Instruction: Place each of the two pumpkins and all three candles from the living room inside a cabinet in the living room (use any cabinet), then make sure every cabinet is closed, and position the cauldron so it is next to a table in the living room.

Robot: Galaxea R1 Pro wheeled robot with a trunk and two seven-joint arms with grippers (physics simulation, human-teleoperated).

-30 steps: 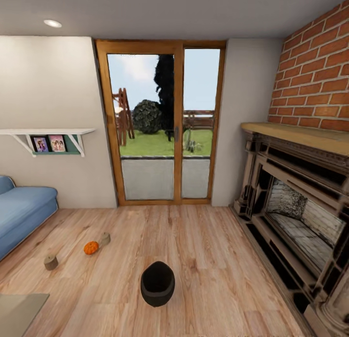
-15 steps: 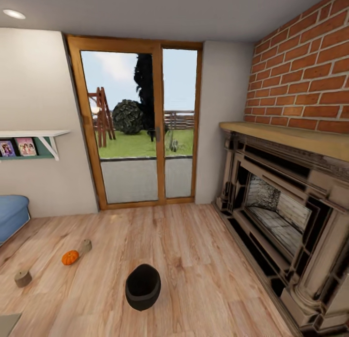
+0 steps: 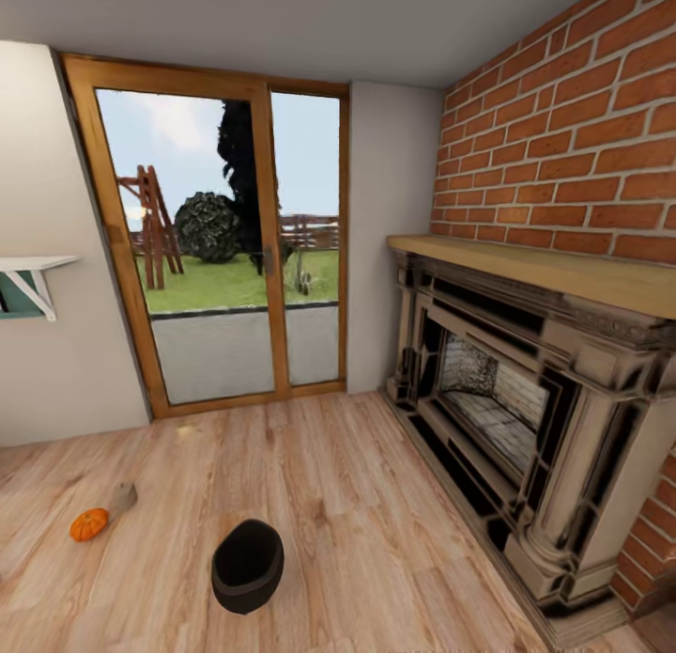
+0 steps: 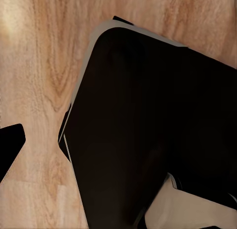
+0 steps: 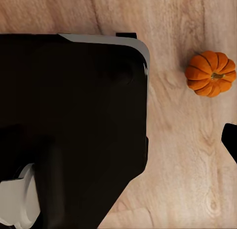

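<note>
From the head view, going left to right along the wooden floor: an orange pumpkin sits close to the floor's left edge of the picture, ribbed and squat. A tan candle stands upright just beside it. The cauldron stands apart from both, glossy black, its wide oval mouth tipped toward the camera, the oval's long axis running toward the door. A brick-backed fireplace fills the right wall.

The right wrist view adds a second pumpkin on bare floorboards, stem up, beside a large dark body of the robot. The left wrist view gives floorboards and more dark bodywork. Whether either gripper is spread or clamped, I cannot tell.
</note>
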